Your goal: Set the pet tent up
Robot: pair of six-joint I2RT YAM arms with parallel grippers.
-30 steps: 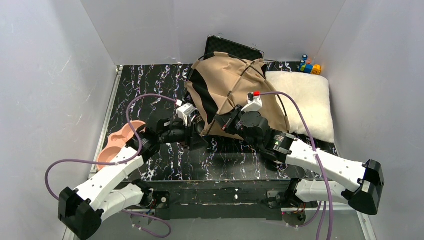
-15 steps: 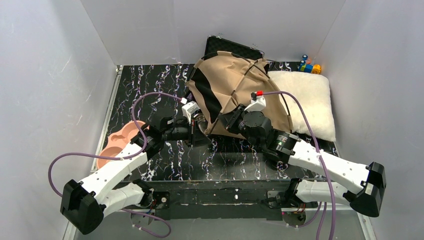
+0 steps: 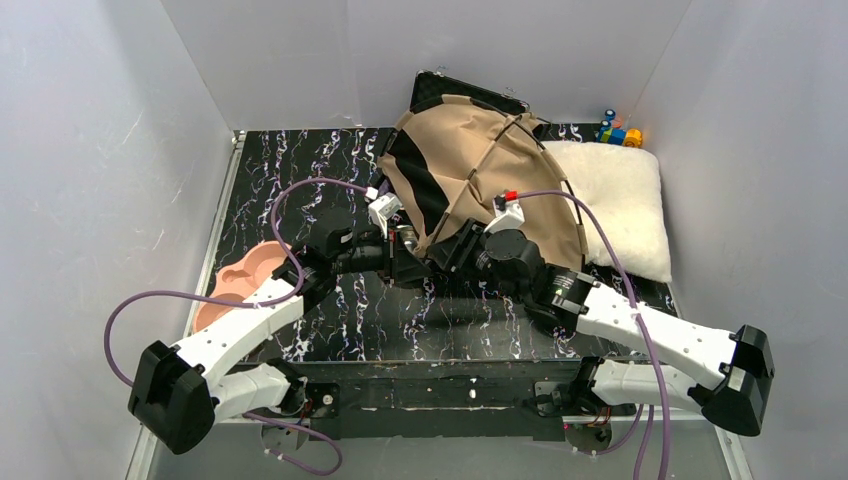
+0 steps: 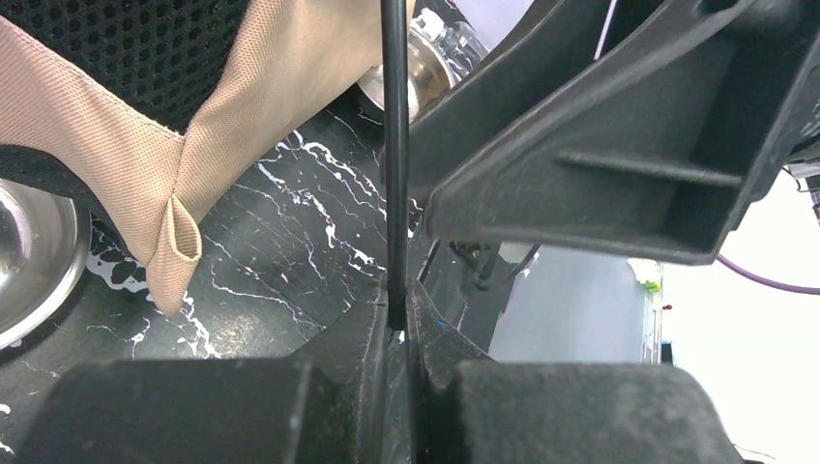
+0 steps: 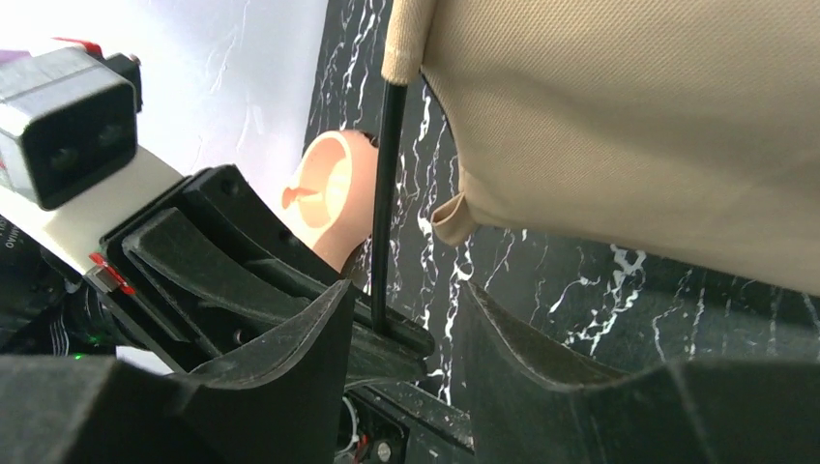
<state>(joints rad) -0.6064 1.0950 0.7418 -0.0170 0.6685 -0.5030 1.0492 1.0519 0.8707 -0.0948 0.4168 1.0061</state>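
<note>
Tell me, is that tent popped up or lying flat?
Partly up: the pet tent bulges into a dome, its black poles bowed.

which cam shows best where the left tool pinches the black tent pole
Left wrist: the black pole runs straight down into the shut left tool. Right wrist shows it leaving the pet tent hem. Top external: the pinch is too small to make out.

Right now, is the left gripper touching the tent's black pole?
Touching. The left wrist view shows the black pole pinched between the fingers of the left gripper, with no gap on either side.
</note>
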